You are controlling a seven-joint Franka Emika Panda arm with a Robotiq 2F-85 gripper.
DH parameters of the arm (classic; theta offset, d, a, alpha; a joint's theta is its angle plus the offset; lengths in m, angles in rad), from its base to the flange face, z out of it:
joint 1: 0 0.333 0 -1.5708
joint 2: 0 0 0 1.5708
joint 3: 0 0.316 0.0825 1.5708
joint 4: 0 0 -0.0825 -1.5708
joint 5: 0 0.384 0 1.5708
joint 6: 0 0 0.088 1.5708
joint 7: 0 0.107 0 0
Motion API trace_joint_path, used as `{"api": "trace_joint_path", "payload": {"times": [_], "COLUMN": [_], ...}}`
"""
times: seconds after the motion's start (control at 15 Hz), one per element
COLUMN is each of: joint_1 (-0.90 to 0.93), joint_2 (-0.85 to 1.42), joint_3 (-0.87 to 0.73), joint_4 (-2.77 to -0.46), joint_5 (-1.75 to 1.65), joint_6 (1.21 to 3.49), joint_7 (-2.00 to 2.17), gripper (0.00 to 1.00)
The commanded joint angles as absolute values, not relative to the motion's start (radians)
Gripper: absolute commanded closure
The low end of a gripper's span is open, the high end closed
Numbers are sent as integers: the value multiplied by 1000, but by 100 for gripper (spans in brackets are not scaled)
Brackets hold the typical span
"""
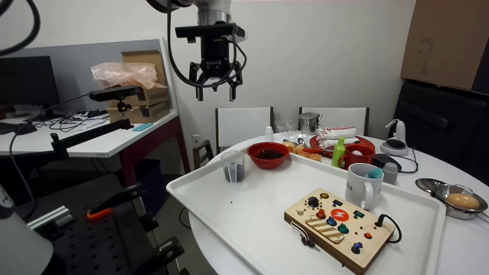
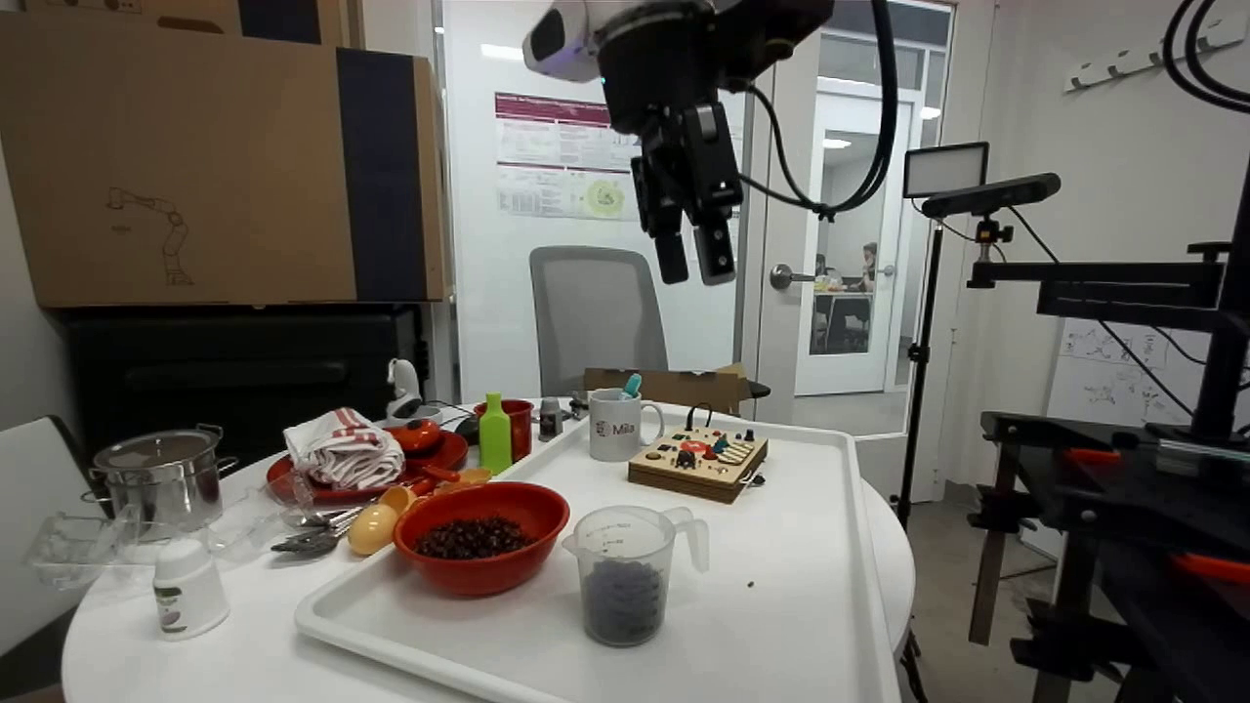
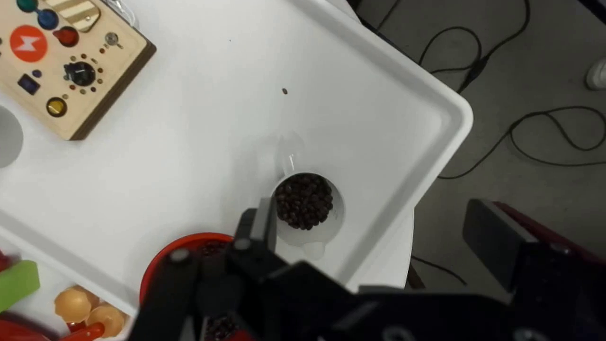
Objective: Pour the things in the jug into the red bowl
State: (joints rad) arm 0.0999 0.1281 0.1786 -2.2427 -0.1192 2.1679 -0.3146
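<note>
1. Gripper (image 1: 216, 98): hangs high above the desk (image 1: 466, 244), points down, keyed wide with its two fingers (image 1: 199, 93) well apart.
2. Jug (image 2: 625, 571): stands upright on the white tray (image 1: 259, 198), near a corner, just beside the red bowl (image 2: 479, 574). Carries dark beans (image 3: 304, 201) in its lower part. In wrist view, appears in the space between the fingers, closer to one of them.
3. Red bowl: sits level on the tray, close to the rim. Holds dark beans too. Partly covered by the gripper in wrist view.
4. Loose dark speck (image 3: 284, 91), bean-like: lies on the tray, off the handle side of the jug.
5. Wooden control box (image 1: 351, 236): lies flat on the tray, well apart from the jug.
6. White mug (image 2: 620, 444): stands upright near the box, reads "Mila", has a teal item (image 2: 633, 387) poking out.
7. Off the tray, on the desk: green bottle (image 2: 495, 434), red mug (image 1: 363, 158), folded towel (image 2: 347, 449) on a red plate (image 1: 366, 141), steel pot (image 2: 166, 493), silver bowl (image 1: 458, 213) with a brown egg-like object (image 1: 464, 201) inside.
</note>
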Motion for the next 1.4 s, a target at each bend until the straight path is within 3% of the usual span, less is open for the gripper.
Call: {"api": "trace_joint_path", "payload": {"times": [0.0, 0.87, 1.33], "joint_1": [59, 72, 80], "joint_2": [162, 228, 314], "joint_3": [145, 144, 145], "joint_4": [-2278, -2293, -2319], "joint_5": [-121, -143, -171], "joint_6": [2212, 2220, 2428], "joint_7": [-575, -511, -436], "gripper": [0, 0, 0]}}
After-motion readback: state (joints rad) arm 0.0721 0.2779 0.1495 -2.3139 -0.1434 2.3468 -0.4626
